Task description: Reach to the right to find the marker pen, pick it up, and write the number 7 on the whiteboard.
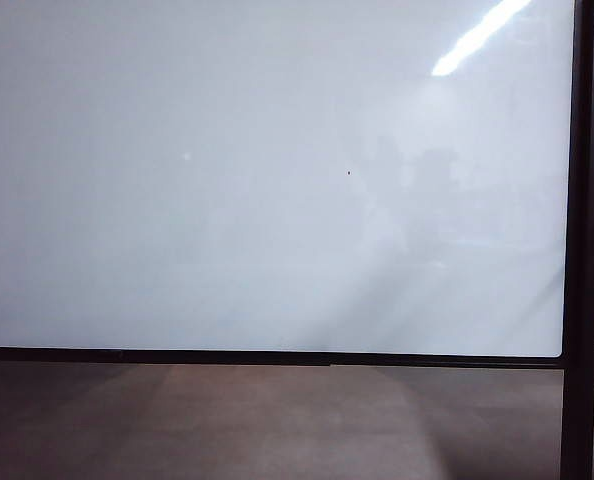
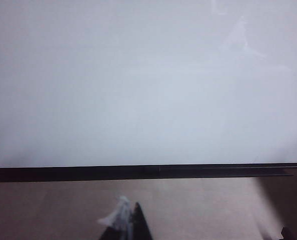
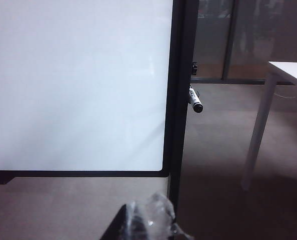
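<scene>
In the exterior view the whiteboard (image 1: 267,180) filled nearly the whole scene, a glossy white panel in a thin black frame, with a black upright post (image 1: 580,240) along its right side and a brownish floor (image 1: 277,420) below. A tiny dark speck (image 1: 349,172) sat near the middle of the board, and a bright streak of ceiling light was reflected at its upper right; no written stroke showed on it, and neither arm appeared in this view. In the left wrist view the whiteboard (image 2: 148,85) stood far ahead above its black lower frame, and only the dark tip of the left gripper (image 2: 131,222), with a pale wrapping on it, poked into sight close to the camera; whether its fingers were spread or pressed together could not be told. In the right wrist view the marker pen (image 3: 195,100) hung tilted just to the right of the post (image 3: 178,100), touching it, black end lowest, beyond the board's right edge. A white table (image 3: 288,70) stood further right. The right gripper (image 3: 151,220), wrapped in clear film, sat near the camera, well apart from the pen, fingers pressed together on nothing.
</scene>
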Robot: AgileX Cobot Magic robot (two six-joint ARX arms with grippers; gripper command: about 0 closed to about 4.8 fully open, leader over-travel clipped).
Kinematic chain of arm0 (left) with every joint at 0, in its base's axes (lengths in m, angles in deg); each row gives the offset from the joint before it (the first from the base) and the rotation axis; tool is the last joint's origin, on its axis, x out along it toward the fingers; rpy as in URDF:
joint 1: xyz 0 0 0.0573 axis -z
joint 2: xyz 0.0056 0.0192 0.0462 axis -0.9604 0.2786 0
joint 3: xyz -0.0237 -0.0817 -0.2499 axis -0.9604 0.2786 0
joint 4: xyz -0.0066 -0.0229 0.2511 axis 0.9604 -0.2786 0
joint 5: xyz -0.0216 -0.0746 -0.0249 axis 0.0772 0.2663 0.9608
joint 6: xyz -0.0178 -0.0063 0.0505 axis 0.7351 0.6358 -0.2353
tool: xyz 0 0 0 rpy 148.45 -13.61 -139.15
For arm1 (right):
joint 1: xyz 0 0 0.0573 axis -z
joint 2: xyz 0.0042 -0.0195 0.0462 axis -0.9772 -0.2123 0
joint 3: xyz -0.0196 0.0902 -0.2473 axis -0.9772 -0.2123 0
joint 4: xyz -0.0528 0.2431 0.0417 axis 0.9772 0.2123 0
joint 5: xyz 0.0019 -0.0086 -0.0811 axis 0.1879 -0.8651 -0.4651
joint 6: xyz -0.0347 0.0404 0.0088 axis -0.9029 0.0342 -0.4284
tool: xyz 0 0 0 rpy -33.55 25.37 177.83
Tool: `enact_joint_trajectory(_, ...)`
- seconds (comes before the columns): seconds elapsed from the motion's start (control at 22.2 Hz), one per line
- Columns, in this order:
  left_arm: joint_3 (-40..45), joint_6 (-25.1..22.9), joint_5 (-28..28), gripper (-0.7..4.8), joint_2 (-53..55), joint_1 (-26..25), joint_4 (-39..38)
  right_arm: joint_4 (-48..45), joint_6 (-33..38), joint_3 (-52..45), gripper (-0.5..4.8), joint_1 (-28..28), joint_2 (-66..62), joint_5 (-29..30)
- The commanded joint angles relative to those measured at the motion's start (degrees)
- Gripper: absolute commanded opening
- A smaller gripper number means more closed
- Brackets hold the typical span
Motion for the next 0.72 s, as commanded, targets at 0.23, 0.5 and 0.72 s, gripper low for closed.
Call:
enact_joint_trajectory(0.23, -0.2, -0.1, -0.2, -0.05, 0.0, 0.0, 0.5, -0.2, 0.3, 0.9, -0.01, 0.0, 0.0, 0.3)
enact_joint_trajectory(0.5, -7.5, 0.9, -1.0, -0.05, 0.1, 0.0, 0.8, 3.2, 0.3, 9.5, -0.02, 0.0, -0.1, 0.0)
enact_joint_trajectory(0.72, -17.9, 3.5, 2.0, -0.05, 6.6, 0.0, -0.7, 4.9, 0.3, 19.9, -0.02, 0.0, -6.1, -3.1)
